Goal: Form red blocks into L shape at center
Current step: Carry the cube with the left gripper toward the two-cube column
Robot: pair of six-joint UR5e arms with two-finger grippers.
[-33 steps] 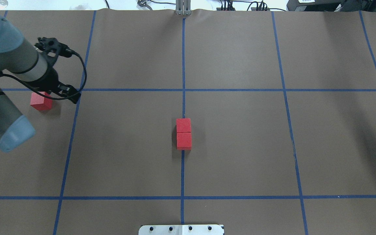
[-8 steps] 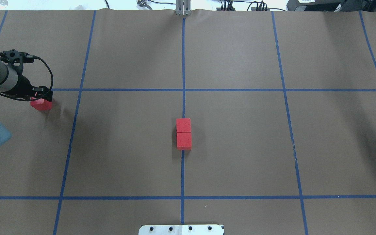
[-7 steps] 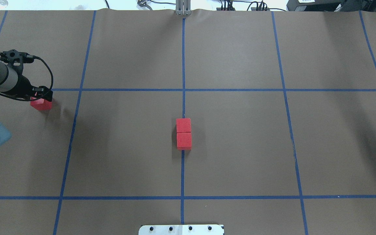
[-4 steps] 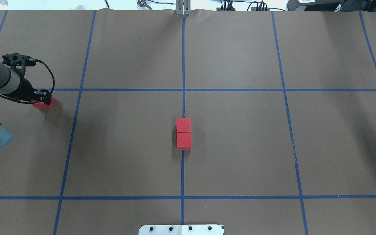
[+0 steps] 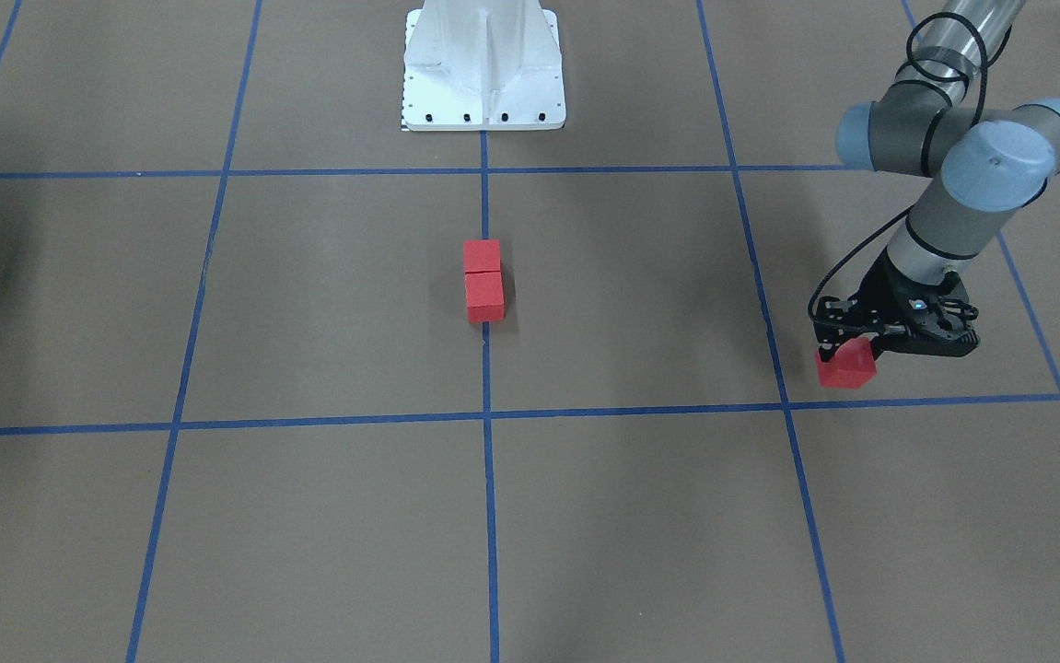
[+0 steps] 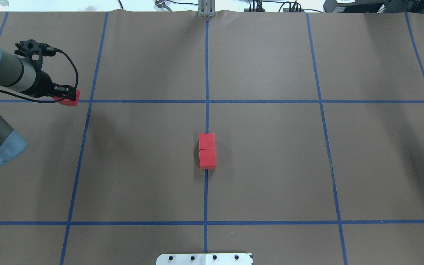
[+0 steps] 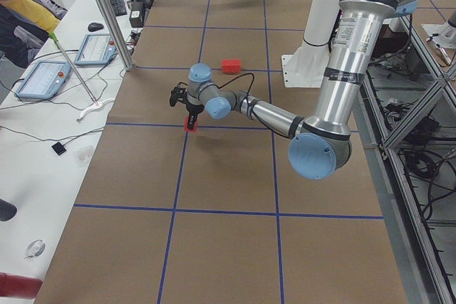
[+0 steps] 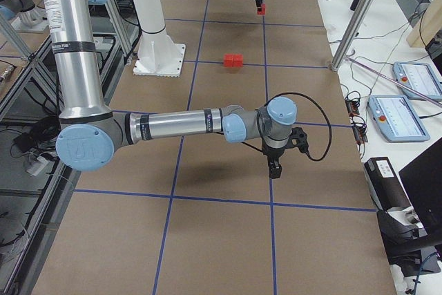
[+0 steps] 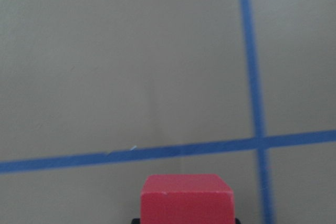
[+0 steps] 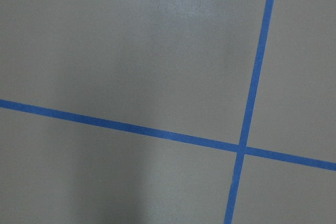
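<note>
The left pincer [image 5: 849,354] is clamped on a small matte red cube [image 5: 847,370], gripping it from above. This held cube is out on the robot's left side of the brown paper-covered tabletop [image 6: 270,165], near where a horizontal blue tape line crosses the left-hand vertical one, and well apart from the middle. In the left wrist view the cube fills the bottom edge. The tape crossing lies blurred on the surface beyond it, so the cube looks raised off the paper.

A second red cube [image 6: 207,141] and a third red cube [image 6: 207,159] rest at the center, on the middle vertical blue tape line [image 6: 205,195]. They touch face to face, forming a short straight row along that line, with no block beside either of them.

The right pincer [image 8: 275,170] shows clearly only in the right-side view, pointing down over the tabletop near a tape crossing at the robot's right end. Whether it is open or closed cannot be told. The right wrist view shows only brown paper and crossing tape.
</note>
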